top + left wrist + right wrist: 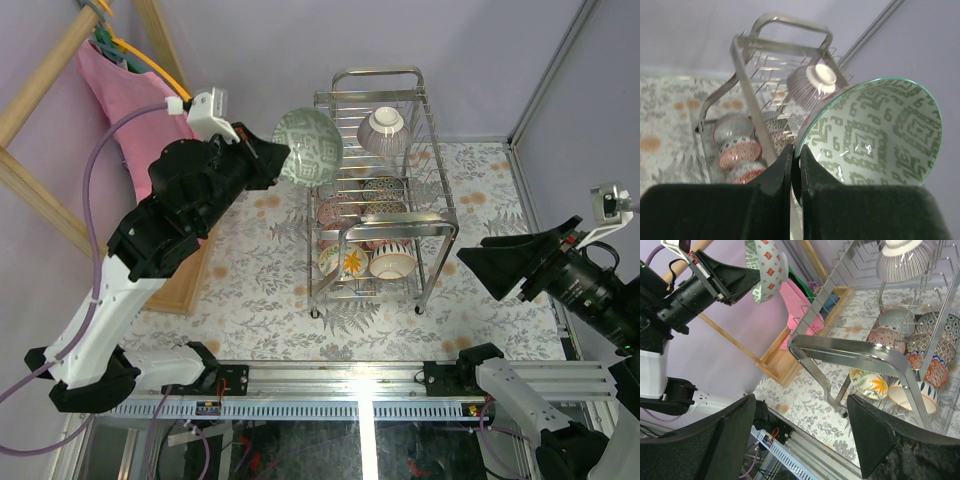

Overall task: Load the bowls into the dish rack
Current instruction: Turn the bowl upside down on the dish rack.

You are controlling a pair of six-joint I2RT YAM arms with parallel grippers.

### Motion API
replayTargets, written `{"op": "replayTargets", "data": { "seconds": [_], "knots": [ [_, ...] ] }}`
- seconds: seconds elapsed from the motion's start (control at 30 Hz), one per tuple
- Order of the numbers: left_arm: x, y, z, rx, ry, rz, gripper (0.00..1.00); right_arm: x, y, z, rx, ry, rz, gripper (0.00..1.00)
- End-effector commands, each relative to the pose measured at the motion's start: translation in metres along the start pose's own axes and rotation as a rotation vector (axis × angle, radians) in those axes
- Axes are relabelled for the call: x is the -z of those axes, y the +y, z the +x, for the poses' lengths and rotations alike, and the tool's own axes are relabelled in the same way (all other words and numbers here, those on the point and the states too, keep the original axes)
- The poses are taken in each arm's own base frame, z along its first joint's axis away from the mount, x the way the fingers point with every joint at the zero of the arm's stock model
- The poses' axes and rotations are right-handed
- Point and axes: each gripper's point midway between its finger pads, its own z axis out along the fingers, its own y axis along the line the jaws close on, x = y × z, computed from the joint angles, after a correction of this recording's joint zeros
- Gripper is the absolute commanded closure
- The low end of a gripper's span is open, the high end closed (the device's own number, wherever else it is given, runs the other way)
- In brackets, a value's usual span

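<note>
Green-patterned, the bowl (308, 147) is held on edge by its rim in the clenched left jaws at upper centre, beside the top tier of the dish rack (376, 72), seemingly to be slotted upright, the right jaws seen released and empty at the right edge.

White-and-black arms (97, 300), purple cable (88, 185)

Bright, even light; glare on the dish rack (850, 347).

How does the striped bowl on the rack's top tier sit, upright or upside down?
Upside down: the striped bowl shows its white foot on top, rim toward the dish rack wires.
</note>
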Motion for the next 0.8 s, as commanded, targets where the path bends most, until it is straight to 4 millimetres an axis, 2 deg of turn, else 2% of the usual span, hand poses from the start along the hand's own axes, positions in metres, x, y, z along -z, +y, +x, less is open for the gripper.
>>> {"op": "replayTargets", "data": {
  "seconds": [0.0,0.33,0.77],
  "knots": [
    [-0.004,-0.051,-0.060,-0.109,-0.211,0.177,1.00,0.001,0.017,-0.012,0.008,-0.011,-0.062,0.19],
    [-0.030,-0.073,-0.067,-0.336,-0.312,0.148,1.00,0.017,0.019,-0.026,0.030,-0.085,-0.017,0.19],
    [-0.032,-0.112,-0.054,-0.542,-0.372,0.110,1.00,0.027,0.020,-0.028,0.058,-0.082,0.003,0.19]
  ]
}}
